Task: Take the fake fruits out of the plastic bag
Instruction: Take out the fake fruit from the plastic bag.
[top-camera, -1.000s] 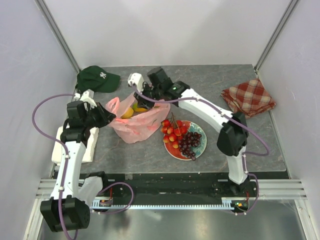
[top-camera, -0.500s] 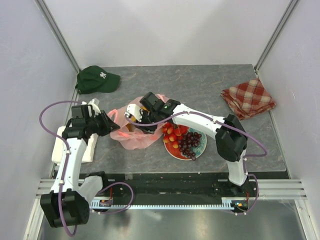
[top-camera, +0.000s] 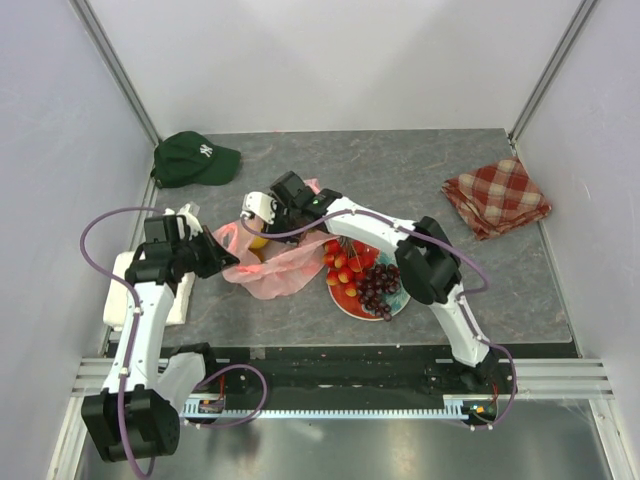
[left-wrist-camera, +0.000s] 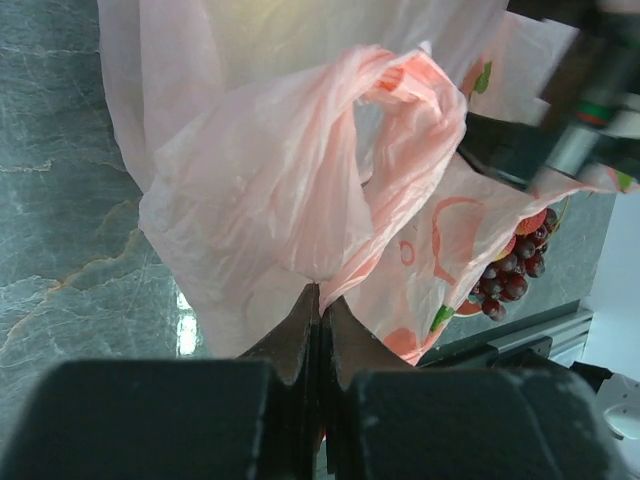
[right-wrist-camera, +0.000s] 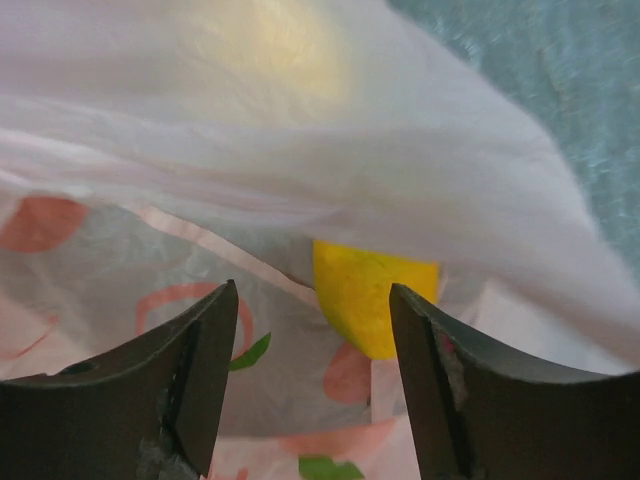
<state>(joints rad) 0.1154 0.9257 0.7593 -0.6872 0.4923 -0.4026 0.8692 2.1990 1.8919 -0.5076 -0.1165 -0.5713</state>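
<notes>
Lowered toward the bag over the last second, the right gripper (right-wrist-camera: 312, 300) is now poised at the mouth of the plastic bag (top-camera: 278, 272), and its jaws have been spread wide on the way, with nothing held between them yet. Across on the other side, the left gripper (left-wrist-camera: 320, 300) has been snapped fully closed, and a fold of the pink film is seen pinched between its fingertips; the bag has been drawn a little toward the front as a result. Framed between the open right jaws, a yellow lemon (right-wrist-camera: 372, 300) is spotted, half veiled by translucent film, and a second pale yellow shape is glimpsed through the upper layer, though whether that is another fruit cannot be told. From above, the bag is seen lying on the grey table (top-camera: 400, 170) between the two arms, just beside the red plate (top-camera: 345, 308), where the red berries (top-camera: 342, 262) and the dark grapes (top-camera: 380, 285) are already laid out. Those two can be counted as done, and at least the lemon is left inside. With the bag anchored on one side and the other hand opened, a reach for the lemon looks to be set up; thin film caught along with the fruit is judged the main risk. A green cap (top-camera: 195, 157) and a checked cloth (top-camera: 497, 195) are seen well apart from the action.
</notes>
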